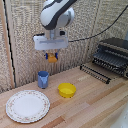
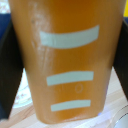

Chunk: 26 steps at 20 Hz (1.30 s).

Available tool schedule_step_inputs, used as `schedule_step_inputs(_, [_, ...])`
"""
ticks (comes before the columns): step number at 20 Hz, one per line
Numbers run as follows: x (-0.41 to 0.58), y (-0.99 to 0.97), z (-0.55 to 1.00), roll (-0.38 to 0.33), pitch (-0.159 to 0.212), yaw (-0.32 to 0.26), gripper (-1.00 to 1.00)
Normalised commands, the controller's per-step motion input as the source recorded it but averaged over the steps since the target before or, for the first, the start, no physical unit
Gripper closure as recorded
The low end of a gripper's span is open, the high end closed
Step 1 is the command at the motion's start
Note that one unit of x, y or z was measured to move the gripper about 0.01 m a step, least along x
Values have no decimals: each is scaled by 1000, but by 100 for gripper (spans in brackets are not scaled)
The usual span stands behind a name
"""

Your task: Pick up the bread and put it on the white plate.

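The tool is hanging high above the tabletop, at the end of the white and grey arm, and its fingers are pinching the bread, a small orange-brown piece showing between the blue tips. In the wrist view the bread is filling nearly the whole frame, an orange-brown surface crossed by three pale bars, with a dark finger pressing against each side. The white dish is lying flat on the tabletop toward the exterior view's left, well below the tool and offset from it; nothing is resting on it. A blue cup is standing upright just below the tool's line, near the back wall, and a yellow bowl is sitting beside it toward the exterior view's right, apart from the dish. A dark toaster oven is occupying the exterior view's right, with a wire rack lying in front of it. A black cable is running from the arm toward the right.
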Motion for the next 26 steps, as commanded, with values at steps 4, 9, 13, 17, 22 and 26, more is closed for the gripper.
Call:
schedule_step_inputs(4, [0,978,59,-31,0,0,100])
schedule_step_inputs(9, [-19,959,-63,-63,0,0,100])
schedule_step_inputs(13, [-268,830,-295,-45,0,9,100])
schedule_step_inputs(17, [-287,721,-452,-61,0,22,100])
schedule_step_inputs(22, [-87,433,-558,-120,0,30,100])
schedule_step_inputs(26, [10,172,-611,-185,0,14,100])
